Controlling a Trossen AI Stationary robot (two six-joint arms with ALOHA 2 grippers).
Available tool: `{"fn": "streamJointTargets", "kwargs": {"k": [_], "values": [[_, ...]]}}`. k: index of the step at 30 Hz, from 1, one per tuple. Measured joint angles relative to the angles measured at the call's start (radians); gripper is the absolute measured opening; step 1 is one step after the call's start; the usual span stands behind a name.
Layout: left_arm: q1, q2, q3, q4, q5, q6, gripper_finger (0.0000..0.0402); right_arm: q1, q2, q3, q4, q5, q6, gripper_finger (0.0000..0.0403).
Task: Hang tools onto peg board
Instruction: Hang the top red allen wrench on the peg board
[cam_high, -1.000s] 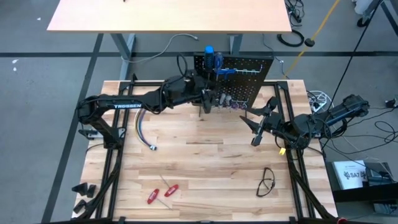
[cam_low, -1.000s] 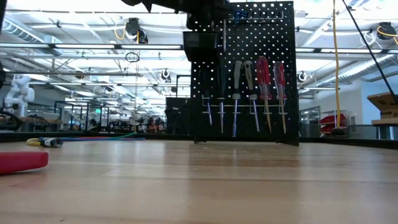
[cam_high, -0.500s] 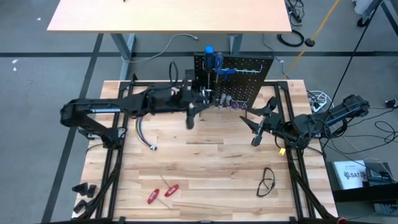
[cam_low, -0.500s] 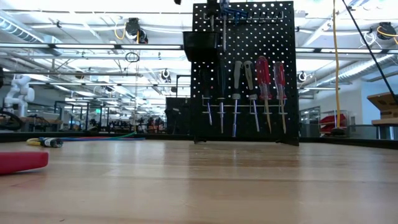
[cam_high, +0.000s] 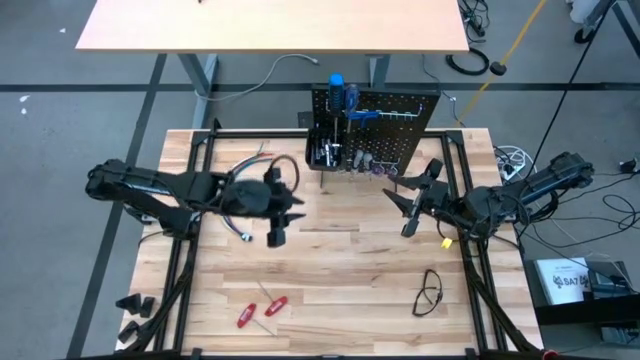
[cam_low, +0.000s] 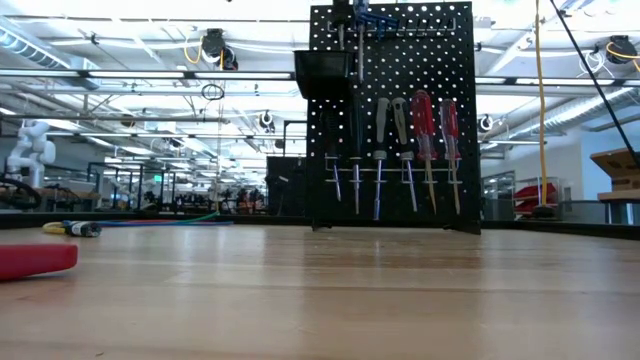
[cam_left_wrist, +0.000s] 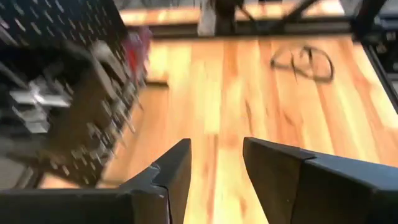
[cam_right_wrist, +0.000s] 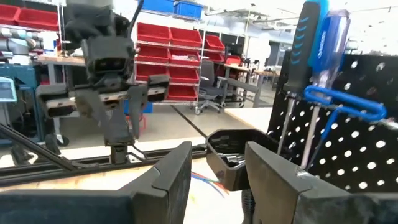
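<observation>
While empty-jawed, both open: left gripper (cam_high: 277, 228) mid-table, right gripper (cam_high: 410, 203) near peg board (cam_high: 400, 125).

Seen from above, the left gripper (cam_high: 277, 236) hangs empty over the wooden table (cam_high: 340, 290) between the peg board (cam_high: 375, 125) and two red-handled screwdrivers (cam_high: 260, 309), as the right gripper (cam_high: 407, 208) waits near the board's right end well behind the safety glasses (cam_high: 430, 292).
</observation>
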Motion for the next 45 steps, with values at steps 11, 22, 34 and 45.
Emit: {"fn": "streamJointTargets", "kwargs": {"k": [11,22,34,45], "values": [[-0.216,-0.135,-0.209,-0.091,-0.015,-0.286,0.0153,0.000,0.141,0.000,0.030,-0.115,0.061,0.0141],[-0.364,-0.132,-0.494,0.015,0.263,-0.258,0.0153,0.002,0.289,0.001,0.298,-0.296,0.061,0.0141],[-0.429,0.138,-0.522,0.164,0.368,-0.010,0.0153,0.003,0.337,0.001,0.319,-0.367,0.170,0.0141],[-0.433,0.282,-0.522,0.257,0.350,0.092,0.0152,0.029,0.337,0.001,0.304,-0.366,0.142,0.0141]]}}
